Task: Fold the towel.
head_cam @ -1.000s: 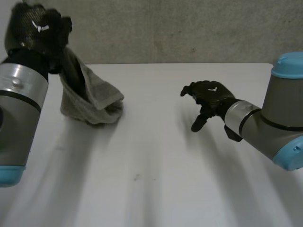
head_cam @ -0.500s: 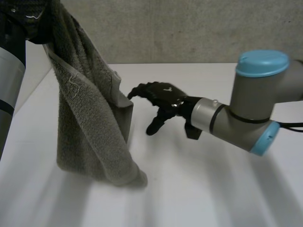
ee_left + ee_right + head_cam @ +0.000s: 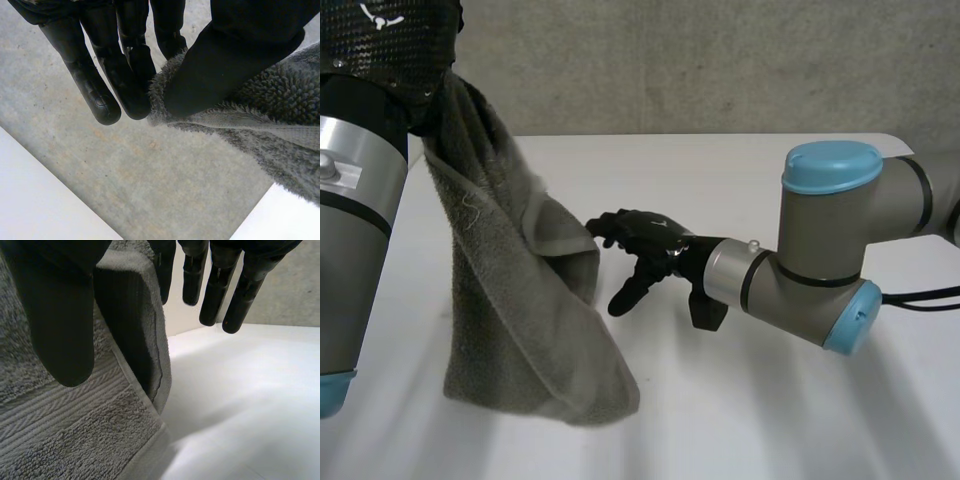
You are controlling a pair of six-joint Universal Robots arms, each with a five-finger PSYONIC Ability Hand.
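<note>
Head view: the left hand [image 3: 395, 45] sits high in the upper left of the frame, and the grey towel [image 3: 510, 310] hangs down from it in a long drape. The towel's bunched lower end looks to rest on the white counter [image 3: 740, 400] at the lower left. The left arm stands upright along the left edge, its wrist raised.

In the left wrist view I see the left hand [image 3: 225, 60] clenched on the towel [image 3: 270, 125]. The thumb presses one top edge of the cloth against the fingers [image 3: 125, 75].

The right arm reaches in from the right of the frame, low over the counter, with its forearm pointing towards the centre. The right hand [image 3: 645, 240] is at mid-frame, its fingertips right at a folded side edge of the hanging towel.

In the right wrist view the right hand [image 3: 55, 315] is released. Its thumb lies in front of the towel [image 3: 60, 430], and its fingers [image 3: 215, 285] are straight and spread past the cloth's edge. That edge stands in the gap between them, unpinched, with the counter [image 3: 250, 405] beyond.
</note>
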